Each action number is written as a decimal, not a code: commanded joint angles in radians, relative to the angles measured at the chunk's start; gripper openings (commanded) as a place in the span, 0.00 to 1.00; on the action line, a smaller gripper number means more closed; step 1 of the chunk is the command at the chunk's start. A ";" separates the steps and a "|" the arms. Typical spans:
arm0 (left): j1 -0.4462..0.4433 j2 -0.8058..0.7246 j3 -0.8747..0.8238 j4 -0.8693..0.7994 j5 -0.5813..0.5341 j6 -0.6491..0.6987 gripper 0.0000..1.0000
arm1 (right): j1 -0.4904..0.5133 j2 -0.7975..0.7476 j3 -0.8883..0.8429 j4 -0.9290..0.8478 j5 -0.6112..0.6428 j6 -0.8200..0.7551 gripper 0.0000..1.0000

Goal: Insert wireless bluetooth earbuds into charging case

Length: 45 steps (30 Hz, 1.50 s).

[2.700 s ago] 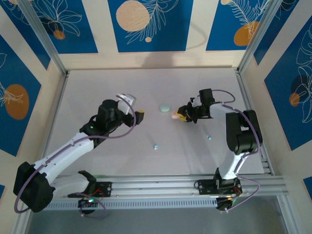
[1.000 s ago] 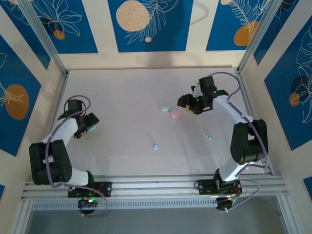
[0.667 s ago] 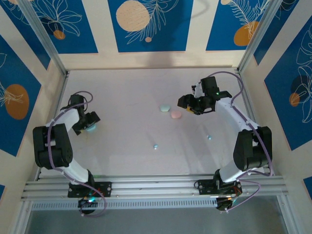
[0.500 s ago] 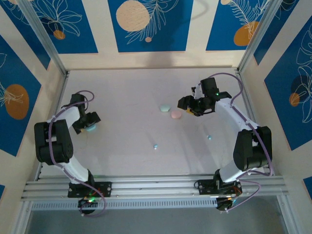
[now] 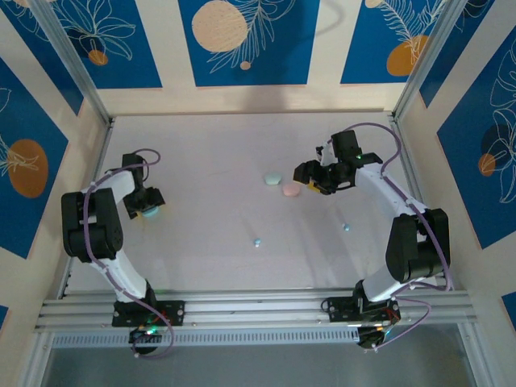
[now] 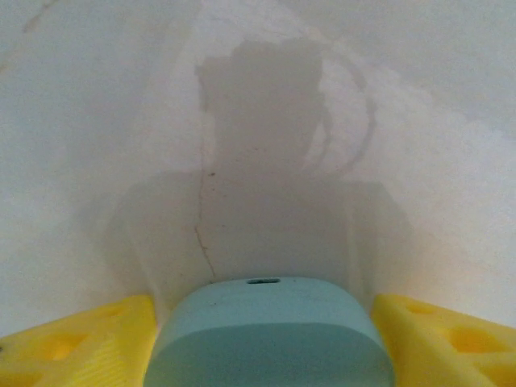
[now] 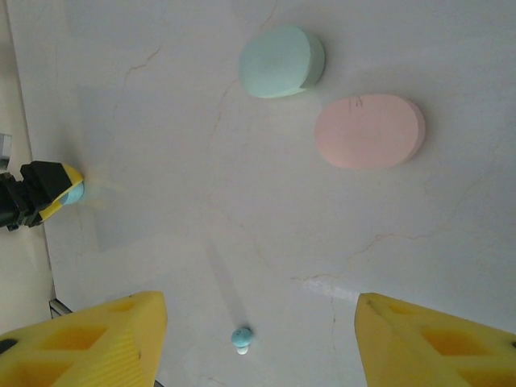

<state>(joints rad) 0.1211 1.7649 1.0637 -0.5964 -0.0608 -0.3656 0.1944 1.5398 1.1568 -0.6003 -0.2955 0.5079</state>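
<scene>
**Findings.** Your left arm (image 5: 89,226) is folded back to the left edge of the pale grey surface (image 5: 201,266). Its jaws sit against both flanks of a rounded light-blue plastic charging case (image 6: 270,330) with no gap showing, so I judge them to be pinching it. The case appears to rest on the surface.

Your right arm (image 5: 403,218) hangs over the middle-right of the surface, its jaws spread wide with nothing between them. Near them lie a mint-green pebble-shaped case (image 7: 280,61) and a pink oval case (image 7: 369,131), close together but apart.

Two tiny glossy blue earbuds are loose on the surface, one towards the centre (image 5: 257,241) and one further right (image 5: 345,227). Both are well apart from the blue case.

**Risks.**
- The blue case is smooth and rounded, so an off-centre squeeze could make it slip out of the jaws.
- The earbuds are far smaller than the jaws. A closing finger could flick or roll one away instead of catching it.
- All three cases look shut, and none can take an earbud until its lid is open.
</scene>
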 commanded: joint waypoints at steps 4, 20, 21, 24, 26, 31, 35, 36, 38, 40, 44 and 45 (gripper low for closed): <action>-0.067 -0.022 0.032 -0.050 0.048 0.032 0.65 | 0.006 -0.051 -0.022 -0.022 -0.033 0.001 0.64; -0.727 0.099 0.174 -0.088 0.047 -0.080 0.65 | 0.006 -0.142 -0.142 0.023 -0.004 0.037 0.64; -0.756 0.117 0.195 -0.096 0.042 -0.084 0.65 | 0.006 -0.146 -0.150 0.028 -0.001 0.037 0.64; -0.821 0.168 0.239 -0.086 0.063 -0.107 0.65 | 0.004 -0.160 -0.174 0.041 0.021 0.031 0.64; -0.858 0.198 0.267 -0.086 0.065 -0.112 0.66 | 0.003 -0.170 -0.188 0.052 0.032 0.029 0.64; -0.872 0.179 0.275 -0.102 0.032 -0.110 0.70 | 0.003 -0.171 -0.193 0.060 0.027 0.011 0.64; -0.832 0.057 0.221 -0.081 -0.051 -0.101 0.74 | 0.026 -0.162 -0.194 0.135 -0.020 -0.009 0.63; -0.808 0.026 0.203 -0.080 -0.065 -0.099 0.74 | 0.040 -0.157 -0.194 0.157 -0.022 -0.023 0.64; -0.746 -0.067 0.137 -0.053 -0.082 -0.095 0.75 | 0.082 -0.132 -0.184 0.206 -0.017 -0.072 0.63; -0.671 -0.168 0.056 -0.018 -0.087 -0.104 0.81 | 0.127 -0.095 -0.148 0.209 0.007 -0.117 0.63; -0.472 -0.292 -0.051 0.016 -0.082 -0.103 0.89 | 0.200 -0.001 -0.044 0.151 0.035 -0.155 0.63; -0.437 -0.285 -0.043 0.002 -0.080 -0.083 0.92 | 0.215 0.015 -0.028 0.143 0.040 -0.156 0.63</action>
<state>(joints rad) -0.3866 1.4822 1.0508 -0.5934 -0.1150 -0.4667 0.3771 1.5188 1.0679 -0.4347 -0.2653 0.4080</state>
